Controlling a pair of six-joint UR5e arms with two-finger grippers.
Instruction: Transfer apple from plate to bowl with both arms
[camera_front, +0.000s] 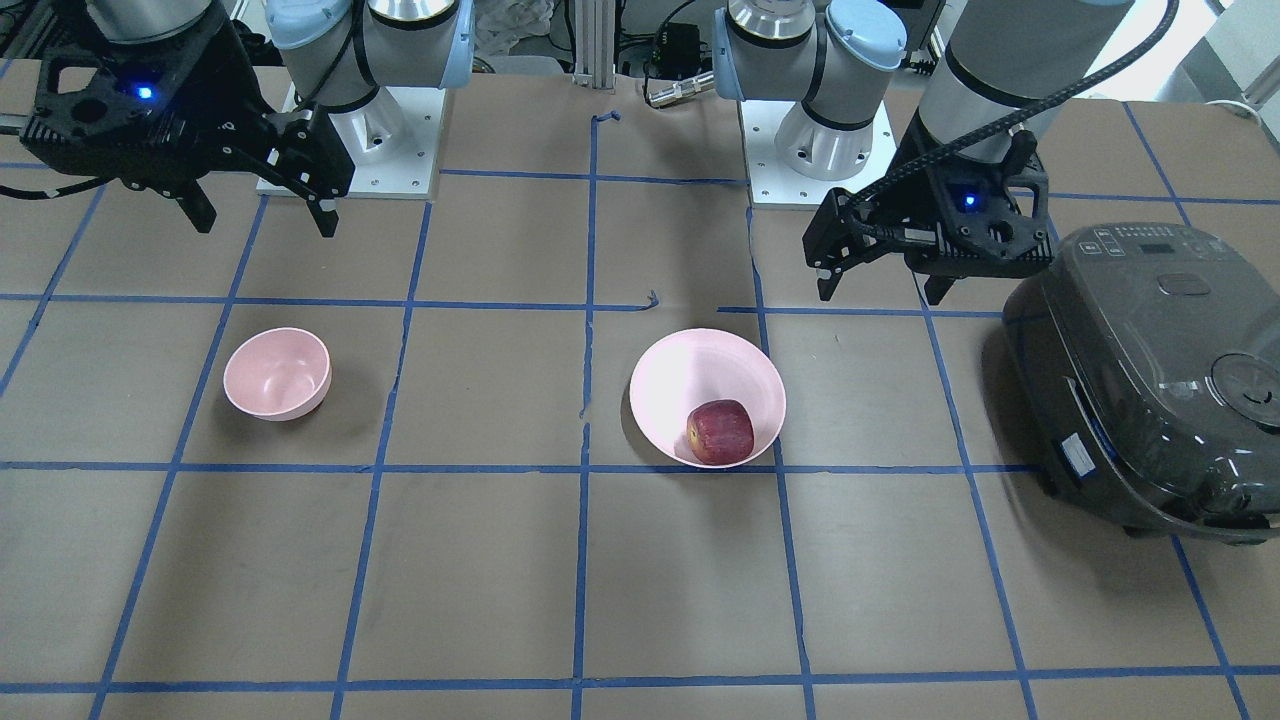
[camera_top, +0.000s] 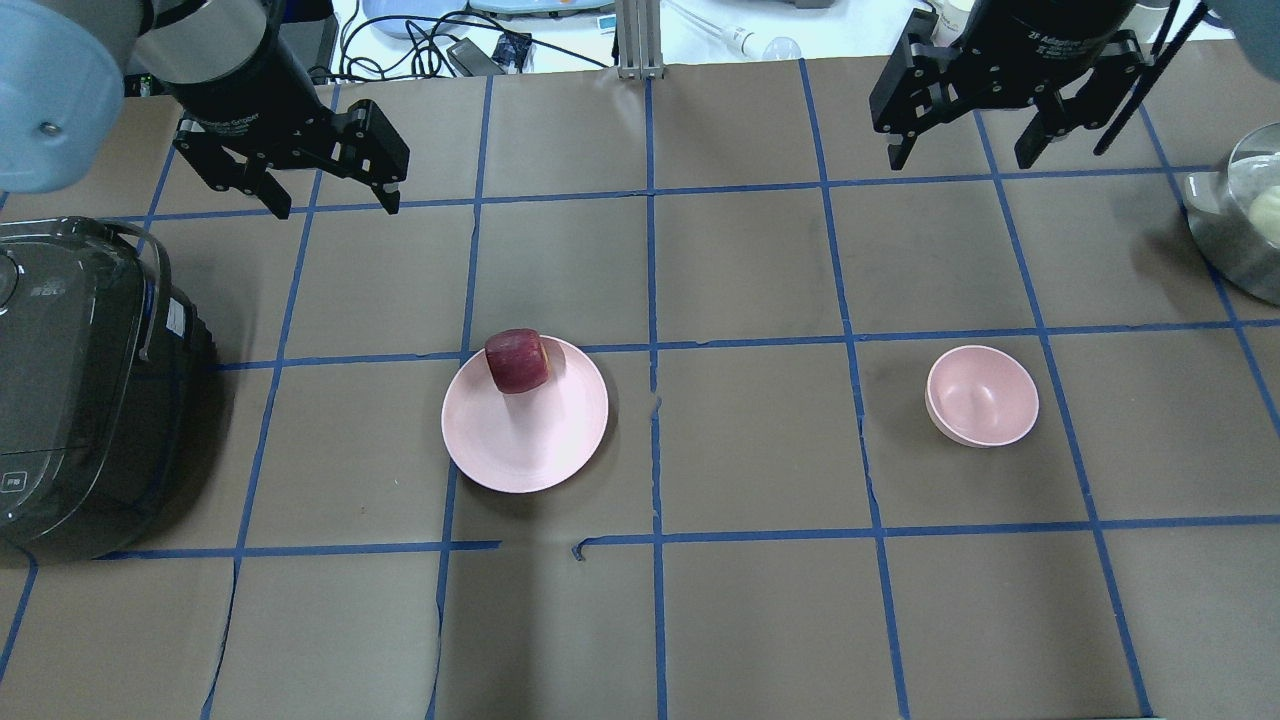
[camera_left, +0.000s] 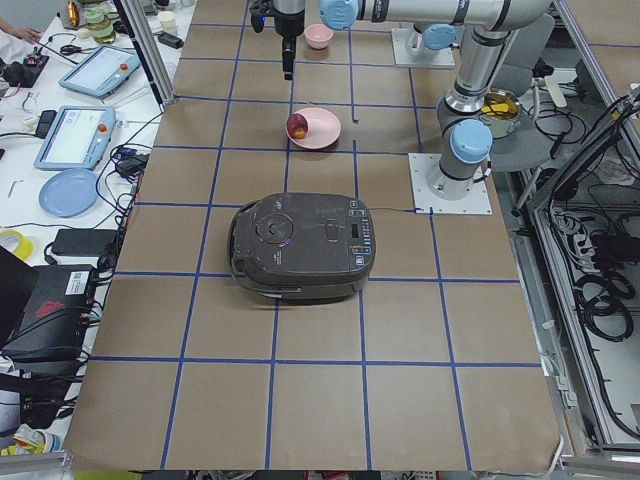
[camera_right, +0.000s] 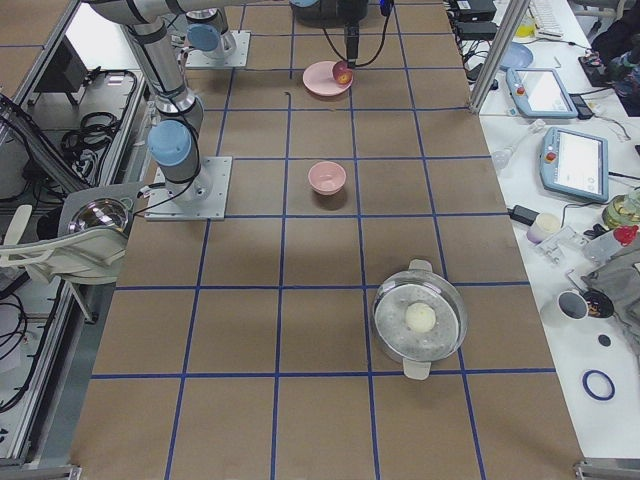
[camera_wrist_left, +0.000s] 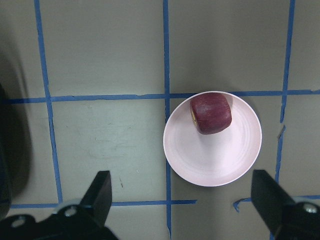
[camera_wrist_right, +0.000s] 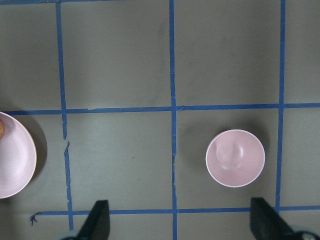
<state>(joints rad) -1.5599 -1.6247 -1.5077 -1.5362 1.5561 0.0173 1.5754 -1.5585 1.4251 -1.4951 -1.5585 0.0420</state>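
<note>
Brown paper table cover (camera_top: 760, 620), gridded in blue tape, fills the overhead view from the bottom edge upward.

1. Rice cooker (camera_top: 70, 400), dark grey, at the left edge of the frame. Its left side is cut off and its panel markings are too small to read.
2. Plate (camera_top: 525, 440), pale pink and shallow, left of centre.
3. Apple (camera_top: 517, 360), dark red, rests on the plate just inside the rim nearest the top of the frame. Its underside and far face are hidden. The front-facing view shows a yellowish patch on one side.
4. Bowl (camera_top: 982, 395), pale pink and deep, upright, right of centre and well apart from the plate.
5. Metal pot (camera_top: 1235, 230), at the right edge and mostly cut off. It holds a pale round object that cannot be identified.
6. Left gripper (camera_top: 335, 207), upper left, above the table and well apart from the plate. Its fingers are spread wide with nothing between them.
7. Right gripper (camera_top: 960, 160), upper right, likewise spread wide and holding nothing.

Both arms are cut off by the top of the frame. The wrist views show only the fingertips, in the bottom corners.
</note>
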